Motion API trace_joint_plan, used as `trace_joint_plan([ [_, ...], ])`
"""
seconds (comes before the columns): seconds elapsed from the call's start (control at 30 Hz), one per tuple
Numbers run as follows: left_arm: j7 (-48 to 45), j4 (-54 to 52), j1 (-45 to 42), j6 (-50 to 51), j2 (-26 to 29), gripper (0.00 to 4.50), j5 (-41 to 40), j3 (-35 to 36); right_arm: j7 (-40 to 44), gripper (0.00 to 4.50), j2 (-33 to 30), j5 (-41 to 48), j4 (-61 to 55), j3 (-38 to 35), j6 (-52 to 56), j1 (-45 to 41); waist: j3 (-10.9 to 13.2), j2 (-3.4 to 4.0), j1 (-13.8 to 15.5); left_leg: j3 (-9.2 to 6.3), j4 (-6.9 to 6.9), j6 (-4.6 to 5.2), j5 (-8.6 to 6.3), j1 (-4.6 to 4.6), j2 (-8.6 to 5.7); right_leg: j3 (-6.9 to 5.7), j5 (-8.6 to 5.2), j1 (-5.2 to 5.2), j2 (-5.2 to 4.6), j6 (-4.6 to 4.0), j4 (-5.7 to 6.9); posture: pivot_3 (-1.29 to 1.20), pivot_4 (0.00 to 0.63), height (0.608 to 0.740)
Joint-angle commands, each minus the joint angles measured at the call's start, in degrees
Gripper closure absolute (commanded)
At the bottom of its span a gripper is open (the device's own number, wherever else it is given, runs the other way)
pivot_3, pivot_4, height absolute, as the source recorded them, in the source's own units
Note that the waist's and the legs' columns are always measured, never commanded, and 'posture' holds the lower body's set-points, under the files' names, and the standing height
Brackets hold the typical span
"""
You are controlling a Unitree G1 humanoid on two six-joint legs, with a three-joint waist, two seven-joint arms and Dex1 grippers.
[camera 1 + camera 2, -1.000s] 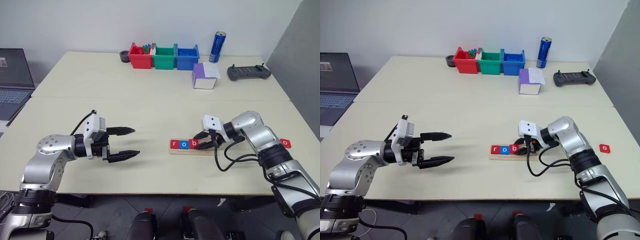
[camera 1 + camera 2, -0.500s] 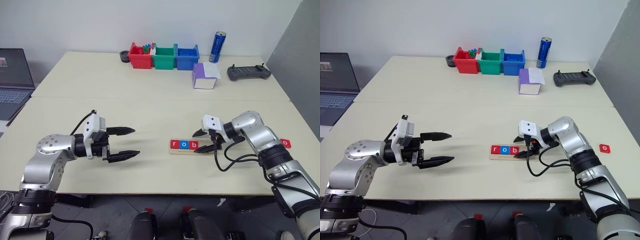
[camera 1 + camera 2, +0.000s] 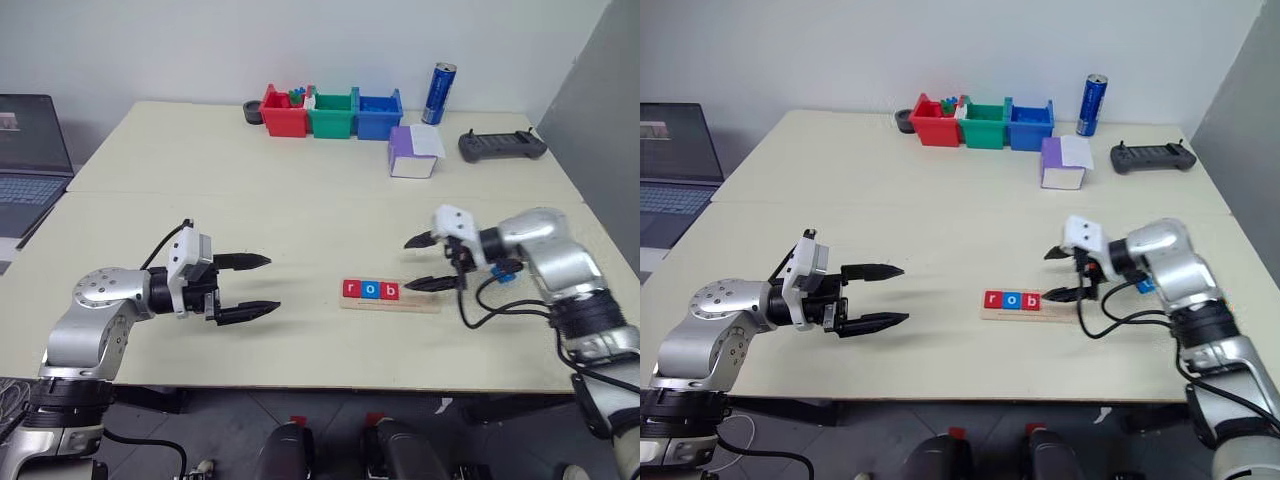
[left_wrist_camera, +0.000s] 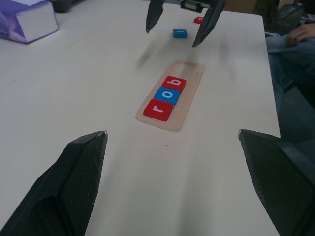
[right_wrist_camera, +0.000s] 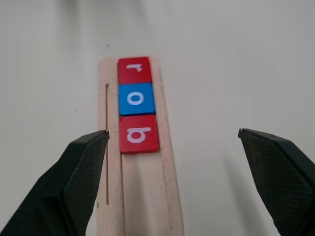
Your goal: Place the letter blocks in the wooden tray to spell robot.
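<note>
Right claw [image 3: 433,262] let go of red "b" block [image 5: 139,134] – now wide, empty, lifted off toward 3 o'clock. Wooden tray [image 3: 420,303] on tabletop [image 3: 300,210] reads r-o-b; two spots left. Left claw [image 3: 257,285] wide, empty – at tray's 9 o'clock. Blue block [image 4: 179,33] waits beyond the tray.

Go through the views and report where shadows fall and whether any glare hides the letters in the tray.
Left eye view: even light, and the left gripper throws only a faint soft shadow on the table. Left wrist view: the right gripper casts a smeared shadow on the table by the wooden tray. Right wrist view: no glare on the letter blocks; r, o, b read plainly.
</note>
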Motion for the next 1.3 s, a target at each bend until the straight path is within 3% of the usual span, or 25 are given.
trace_joint_plan([
  [0.03, -0.33, -1.99, 0.61, -0.92, 0.66, 0.0, -1.02, 1.58, -6.17, 0.03, -4.49, 6.4, -9.99, -15.42, 10.98, 10.97, 0.0, 0.0, 0.46, 0.0, -0.01, -0.01, 0.0, -0.02, -0.02, -0.02, 0.0, 0.0, -0.05, 0.0, -0.01, 0.0, 0.15, 0.74],
  [0.13, -0.65, -1.45, 0.23, -1.16, 0.25, 0.0, -0.95, 1.25, -16.79, 0.03, -2.55, 7.57, -13.32, -32.33, 16.0, 23.93, -0.01, -0.01, 0.75, 0.0, -0.02, -0.01, -0.03, -0.03, -0.06, -0.07, -0.02, 0.02, -0.13, 0.0, -0.03, 0.0, 0.15, 0.74],
  [0.23, -0.72, -0.81, -0.71, -1.18, -0.43, 0.0, -0.75, 0.49, -25.2, 0.03, 1.05, 7.49, -12.19, -39.12, 14.54, 29.02, -0.01, 0.05, 0.41, 0.03, -0.03, 0.18, -0.14, 0.02, -0.06, -0.06, -0.03, 0.02, -0.13, 0.01, -0.01, 0.0, 0.15, 0.74],
  [0.4, -1.68, 2.26, -3.5, -2.76, -1.8, 0.0, 0.56, -1.49, -37.0, 0.03, 2.83, 2.65, 0.52, -37.89, 2.69, 25.75, -0.02, 0.08, -1.2, 0.07, -0.03, 0.27, -0.09, 0.2, 0.03, 0.0, 0.09, 0.07, 0.03, 0.21, 0.1, 0.0, 0.15, 0.74],
  [0.67, -2.04, 3.03, -4.65, -3.3, -2.07, 0.0, 0.64, -2.1, -44.86, 0.03, 1.27, 0.56, 19.6, -34.09, -3.96, 18.07, -0.01, 0.15, -1.47, 0.1, -0.07, 0.28, -0.04, 0.11, 0.03, 0.15, 0.1, 0.03, 0.17, 0.22, 0.04, 0.0, 0.15, 0.74],
  [1.17, -3.03, 4.42, -5.37, -5.84, -2.95, 0.0, 2.55, -3.72, -48.66, 0.03, 2.82, 3.5, 22.88, -33.24, -3.53, 18.06, -0.02, 0.15, -0.95, 0.18, -0.06, 0.28, -0.05, 0.13, 0.02, 0.26, 0.1, 0.03, 0.16, 0.23, 0.01, 0.0, 0.15, 0.74],
  [1.3, -2.94, 4.31, -5.39, -5.99, -3.5, 0.0, 2.62, -4.05, -49.0, 0.9, 3.74, 4.5, 21.73, -33.12, -3.13, 19.28, -0.02, 0.15, -0.95, 0.19, -0.06, 0.28, -0.05, 0.13, 0.02, 0.27, 0.1, 0.04, 0.16, 0.23, 0.01, 0.0, 0.15, 0.74],
])
